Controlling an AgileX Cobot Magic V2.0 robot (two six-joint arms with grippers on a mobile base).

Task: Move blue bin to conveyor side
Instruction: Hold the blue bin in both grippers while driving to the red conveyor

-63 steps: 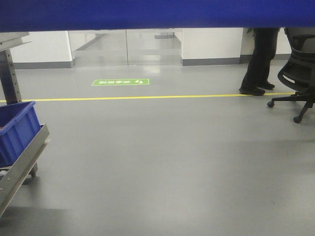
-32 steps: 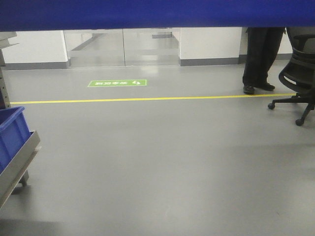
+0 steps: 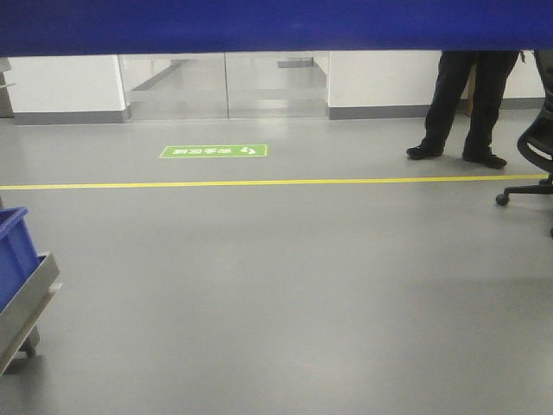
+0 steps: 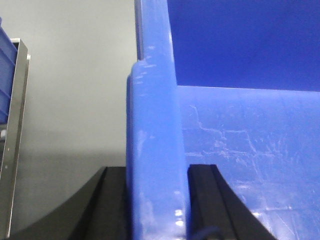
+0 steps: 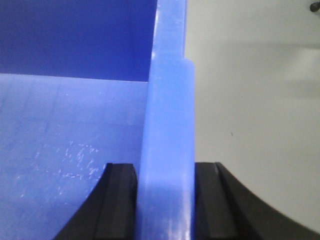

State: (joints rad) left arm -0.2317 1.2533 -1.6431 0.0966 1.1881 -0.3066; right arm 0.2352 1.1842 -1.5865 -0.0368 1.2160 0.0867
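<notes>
The blue bin fills the top of the front view as a wide blue band, held up off the floor. In the left wrist view its thick left rim runs between the black fingers of my left gripper, which is shut on it. In the right wrist view my right gripper is shut on the opposite rim. The bin's scuffed blue floor shows in both wrist views. The conveyor is out of view.
Another blue crate sits on a steel rack at the left edge. A person stands at the far right beside an office chair. A yellow floor line and a green floor sign lie ahead, before glass doors.
The view has shifted: the rack and its crate slid toward the left edge and the chair toward the right edge. The person has widened their stance. Both grippers still hold the bin.
</notes>
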